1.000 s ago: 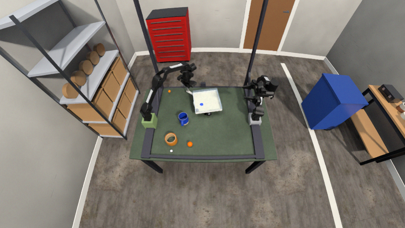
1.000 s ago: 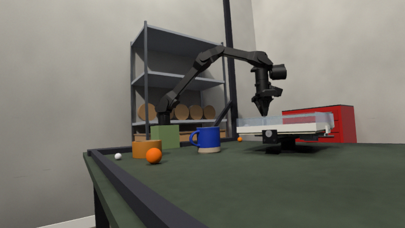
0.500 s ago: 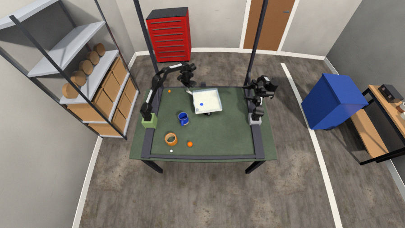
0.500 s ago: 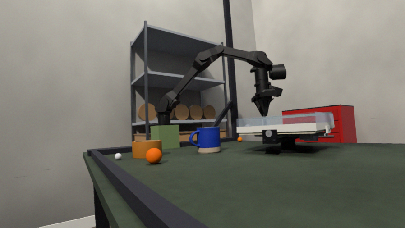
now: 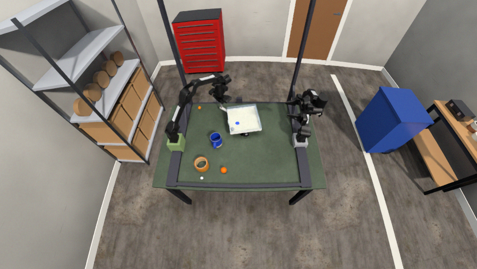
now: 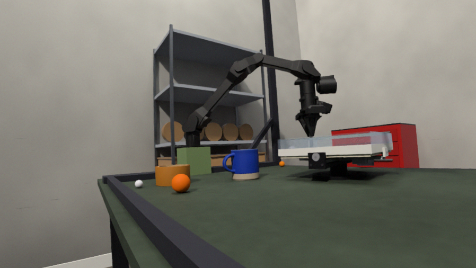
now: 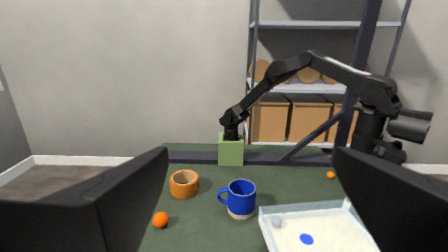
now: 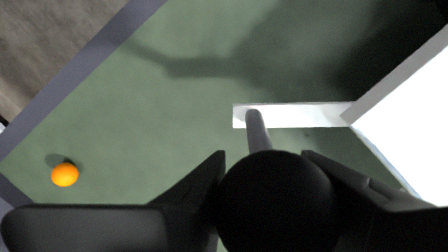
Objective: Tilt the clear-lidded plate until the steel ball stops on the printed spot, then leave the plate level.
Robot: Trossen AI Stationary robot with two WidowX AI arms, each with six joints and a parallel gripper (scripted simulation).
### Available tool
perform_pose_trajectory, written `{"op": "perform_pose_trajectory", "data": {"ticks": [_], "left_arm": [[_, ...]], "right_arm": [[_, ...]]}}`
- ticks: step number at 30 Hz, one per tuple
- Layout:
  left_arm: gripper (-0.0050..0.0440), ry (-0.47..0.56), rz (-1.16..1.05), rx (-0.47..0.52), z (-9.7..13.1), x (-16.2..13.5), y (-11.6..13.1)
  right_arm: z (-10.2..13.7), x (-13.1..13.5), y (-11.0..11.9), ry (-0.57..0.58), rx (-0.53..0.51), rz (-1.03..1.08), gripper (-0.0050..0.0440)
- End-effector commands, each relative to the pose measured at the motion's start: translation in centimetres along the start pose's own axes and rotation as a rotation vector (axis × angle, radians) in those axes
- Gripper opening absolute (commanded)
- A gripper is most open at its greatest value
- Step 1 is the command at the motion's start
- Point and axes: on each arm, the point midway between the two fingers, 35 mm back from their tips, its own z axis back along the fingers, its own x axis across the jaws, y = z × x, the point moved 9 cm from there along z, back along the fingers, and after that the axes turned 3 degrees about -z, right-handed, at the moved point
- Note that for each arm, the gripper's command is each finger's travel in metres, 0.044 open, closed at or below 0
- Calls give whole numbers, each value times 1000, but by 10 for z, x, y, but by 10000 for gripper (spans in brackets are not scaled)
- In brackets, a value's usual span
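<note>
The clear-lidded white plate [image 5: 248,117] [image 6: 349,149] [image 7: 332,229] sits on a black pivot stand and seems to lean slightly down to the left in the exterior view. The grey steel ball [image 5: 232,128] [image 7: 276,221] lies in its near left corner in the top view, off the blue printed spot [image 5: 237,123] [image 7: 306,239]. My right gripper [image 5: 224,100] [image 6: 310,134] [image 8: 262,159] is shut on a black knob [image 8: 275,205], whose stem stands on the plate's white side arm [image 8: 310,115]. My left gripper [image 5: 287,109] [image 7: 250,155] is open, well away from the plate.
A blue mug [image 5: 215,139] [image 6: 245,162] [image 7: 242,197] stands near the plate's left. An orange ring-shaped pot [image 5: 201,164] [image 6: 172,175], a larger orange ball [image 5: 223,169] [image 6: 181,182] and a white ball [image 5: 201,178] lie nearer the front. A small orange ball [image 5: 199,107] [image 8: 65,174] lies at the back left.
</note>
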Motion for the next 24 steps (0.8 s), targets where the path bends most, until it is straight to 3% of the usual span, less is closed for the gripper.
{"op": "perform_pose_trajectory", "data": {"ticks": [1,24], "left_arm": [[400,0,-23,-3,0,0,-6],[400,0,-23,-3,0,0,-6]], "right_arm": [[14,2,-5,0,-49,7,-50],[16,1,-5,1,-51,6,-50]]}}
